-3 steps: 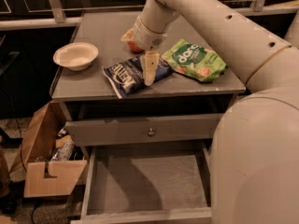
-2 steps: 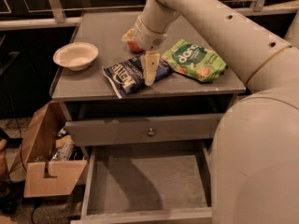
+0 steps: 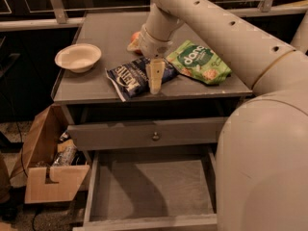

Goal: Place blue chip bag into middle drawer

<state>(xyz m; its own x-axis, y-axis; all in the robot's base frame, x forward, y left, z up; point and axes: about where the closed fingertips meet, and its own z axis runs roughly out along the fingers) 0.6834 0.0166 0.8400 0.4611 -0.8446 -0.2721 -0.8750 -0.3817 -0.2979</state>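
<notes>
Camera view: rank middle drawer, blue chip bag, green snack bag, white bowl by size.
Largest: middle drawer.
Next: blue chip bag and green snack bag, alike.
Smallest: white bowl.
The gripper is at the chip bag.

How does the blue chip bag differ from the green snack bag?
The blue chip bag is dark navy; the green snack bag is bright green. The blue chip bag lies left of the green snack bag, nearer the front edge. The gripper is down at the blue chip bag's right end, not on the green snack bag. Both lie flat on the cabinet top.
</notes>
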